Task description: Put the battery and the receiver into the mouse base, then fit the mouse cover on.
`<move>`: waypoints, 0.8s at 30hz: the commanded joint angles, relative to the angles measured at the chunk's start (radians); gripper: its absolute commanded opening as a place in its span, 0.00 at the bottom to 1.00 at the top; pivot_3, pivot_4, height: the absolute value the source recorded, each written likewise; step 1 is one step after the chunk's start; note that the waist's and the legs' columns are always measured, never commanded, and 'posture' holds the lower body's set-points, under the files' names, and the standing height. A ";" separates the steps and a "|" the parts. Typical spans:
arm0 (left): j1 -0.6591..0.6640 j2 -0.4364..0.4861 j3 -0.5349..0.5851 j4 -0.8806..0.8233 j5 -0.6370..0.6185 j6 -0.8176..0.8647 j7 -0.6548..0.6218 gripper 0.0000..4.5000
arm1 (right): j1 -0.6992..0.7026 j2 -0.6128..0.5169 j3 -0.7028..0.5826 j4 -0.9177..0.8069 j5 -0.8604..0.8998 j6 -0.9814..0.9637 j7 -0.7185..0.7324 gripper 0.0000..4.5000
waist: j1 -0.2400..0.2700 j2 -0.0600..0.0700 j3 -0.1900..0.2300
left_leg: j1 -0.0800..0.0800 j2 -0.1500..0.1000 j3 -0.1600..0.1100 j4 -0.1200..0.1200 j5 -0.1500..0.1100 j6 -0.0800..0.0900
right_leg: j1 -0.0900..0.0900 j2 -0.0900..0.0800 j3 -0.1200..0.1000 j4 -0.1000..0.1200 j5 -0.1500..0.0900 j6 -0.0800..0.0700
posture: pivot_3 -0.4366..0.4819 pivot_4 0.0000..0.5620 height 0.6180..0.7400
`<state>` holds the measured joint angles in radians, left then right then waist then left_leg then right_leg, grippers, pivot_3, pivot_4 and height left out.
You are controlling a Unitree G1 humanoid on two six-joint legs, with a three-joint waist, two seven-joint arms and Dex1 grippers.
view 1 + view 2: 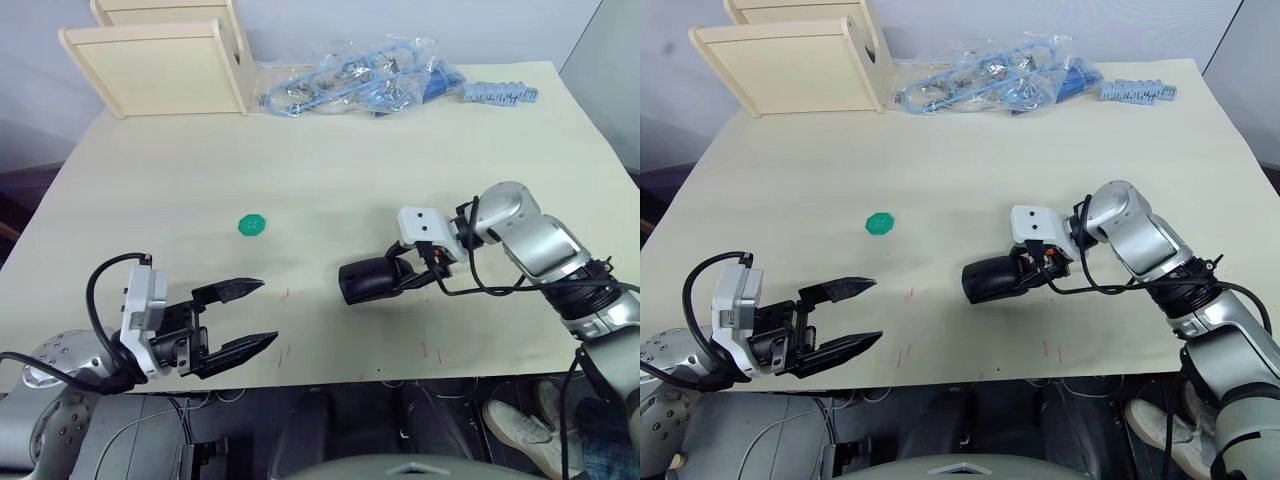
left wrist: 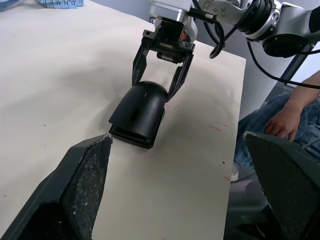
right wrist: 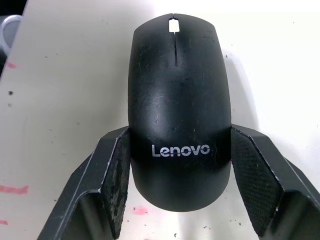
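- The table [image 1: 330,180], one pale cream surface, is carrying everything here.
- One wooden rack is standing at the far left corner.
- One clear plastic bag [image 1: 350,80] holding blue-and-white parts is lying at the far edge, with one blue toothed strip [image 1: 500,95] just beside it towards the right.
- The right gripper [image 3: 180,165] is reaching in from the right with its two fingers [image 3: 117,175] spread to the mouse's width and sitting either side of the rear end; in the right wrist view both fingers are touching the shell, clamping the mouse.
- The left gripper [image 1: 245,318] is hanging over the near left edge of the table with its jaws wide apart, holding and touching nothing, well apart from the mouse.
- One mouse is lying near the middle of the table's front half: the mouse cover [image 3: 177,100], with white Lenovo lettering near its rear, is sitting on top of the mouse base [image 2: 131,139], whose lower edge is showing under the cover's front end in the left wrist view.
- One small flat green disc [image 1: 251,225] is lying alone on the table, left of the mouse and well apart from it.
- A person's hand [image 2: 285,117] is resting beyond the table's edge.
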<state>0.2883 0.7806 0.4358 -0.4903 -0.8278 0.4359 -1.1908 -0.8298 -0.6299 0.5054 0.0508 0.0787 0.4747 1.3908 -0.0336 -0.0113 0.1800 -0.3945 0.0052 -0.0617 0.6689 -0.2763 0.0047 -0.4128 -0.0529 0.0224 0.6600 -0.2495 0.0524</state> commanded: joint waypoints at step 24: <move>0.029 0.008 0.032 -0.029 -0.009 -0.023 -0.007 1.00 | 0.009 0.021 0.000 0.018 -0.039 -0.036 0.015 0.61 | -0.001 0.000 0.000 | 0.001 0.000 0.000 0.000 0.000 0.000 | 0.000 0.000 0.000 0.001 0.000 0.000 | 0.48 0.27 1.00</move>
<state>0.3150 0.7808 0.4364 -0.4935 -0.8278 0.4296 -1.1924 -0.8127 -0.6128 0.5056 0.0708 0.0446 0.4460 1.3976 -0.0346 -0.0114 0.1799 -0.3936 0.0051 -0.0616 0.6690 -0.2760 0.0043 -0.4127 -0.0528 0.0226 0.6611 -0.2495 0.0524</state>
